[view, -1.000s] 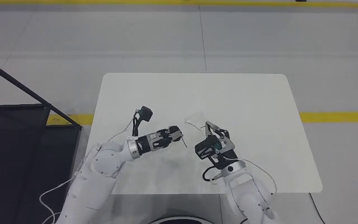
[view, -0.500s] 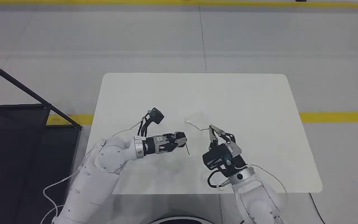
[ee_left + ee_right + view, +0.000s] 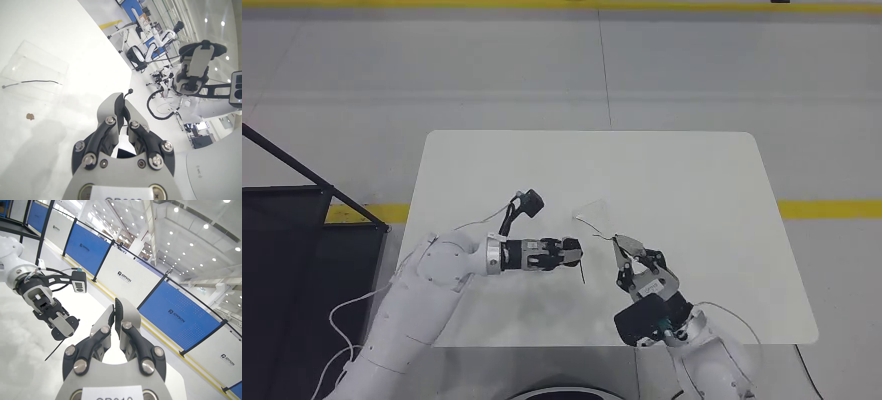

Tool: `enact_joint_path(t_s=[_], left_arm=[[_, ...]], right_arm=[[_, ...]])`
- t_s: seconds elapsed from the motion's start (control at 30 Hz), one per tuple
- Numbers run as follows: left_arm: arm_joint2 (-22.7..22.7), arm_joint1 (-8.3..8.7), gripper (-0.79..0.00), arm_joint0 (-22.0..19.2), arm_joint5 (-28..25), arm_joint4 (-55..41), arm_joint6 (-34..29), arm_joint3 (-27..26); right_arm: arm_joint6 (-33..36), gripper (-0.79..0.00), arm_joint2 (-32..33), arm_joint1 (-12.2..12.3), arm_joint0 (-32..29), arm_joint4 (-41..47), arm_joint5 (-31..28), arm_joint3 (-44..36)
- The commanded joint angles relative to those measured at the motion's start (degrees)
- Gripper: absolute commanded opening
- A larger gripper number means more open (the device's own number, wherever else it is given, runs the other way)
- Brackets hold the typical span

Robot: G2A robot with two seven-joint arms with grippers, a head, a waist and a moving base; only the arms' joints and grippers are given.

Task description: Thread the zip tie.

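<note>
My left gripper (image 3: 570,252) hovers over the middle of the white table (image 3: 692,180) and is shut on a black zip tie (image 3: 582,272). The tie's head (image 3: 130,90) pokes out past the fingertips in the left wrist view. Its thin tail (image 3: 54,351) hangs down from the left gripper (image 3: 65,328) in the right wrist view. My right gripper (image 3: 634,250) stands a short way to the right of it, tips pointing up and away from the table. Its pads (image 3: 118,309) are pressed together on another black zip tie.
A third black zip tie (image 3: 34,83) lies on a clear plastic sheet (image 3: 592,213) just beyond the two grippers. A small brown speck (image 3: 30,116) sits on the table near it. A black frame (image 3: 292,170) stands off the table's left side.
The left gripper has moved right and slightly nearer with the zip tie. The right arm has drawn back toward the near edge, its gripper tilting up.
</note>
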Motion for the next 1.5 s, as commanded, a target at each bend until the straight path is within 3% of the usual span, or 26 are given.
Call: enact_joint_path(t_s=[0.0, 0.37, 0.77, 1.47], left_arm=[[1.2, -0.14, -0.785, -1.7, -0.2, -1.8, -1.4, 1.9], [6.0, -0.79, -0.785, -7.2, -0.2, -10.1, -6.0, 8.0], [8.2, -0.72, -0.785, -9.0, -1.5, -12.4, -6.7, 10.2], [9.8, 0.00, -0.785, -9.8, -2.3, -13.1, -5.9, 10.5]], right_arm=[[-3.3, -0.785, 0.8, 0.3, -0.6, 0.0, -0.7, 0.1], [-8.4, -0.785, 0.9, 1.3, -1.2, -6.1, -3.0, -0.2], [-1.9, -0.785, -2.0, 1.1, -1.5, -10.0, 4.3, -0.9], [2.5, -0.785, -4.6, 1.2, -0.1, -13.2, 6.2, -0.5]])
